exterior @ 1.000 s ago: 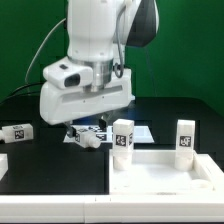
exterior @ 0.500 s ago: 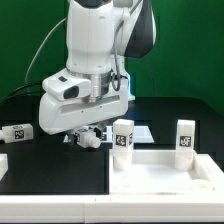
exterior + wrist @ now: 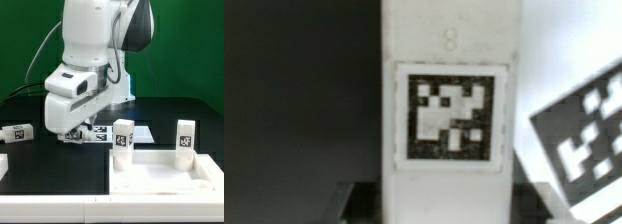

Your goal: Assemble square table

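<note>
1. End effector (image 3: pixel 80 132) sits low over the black counter (image 3: pixel 50 170), at the marker board (image 3: pixel 140 131) edge.
2. Wrist view: tagged leg (image 3: pixel 450 60) fills the centre, directly under the end effector. It is gripped in the jaws.
3. Tabletop (image 3: pixel 165 180) is at the exterior view's lower right, with left upright leg (image 3: pixel 123 138) and right upright leg (image 3: pixel 185 140) at its far corners.
4. Loose leg (image 3: pixel 16 132) lies on its side at the exterior view's left, well apart.
</note>
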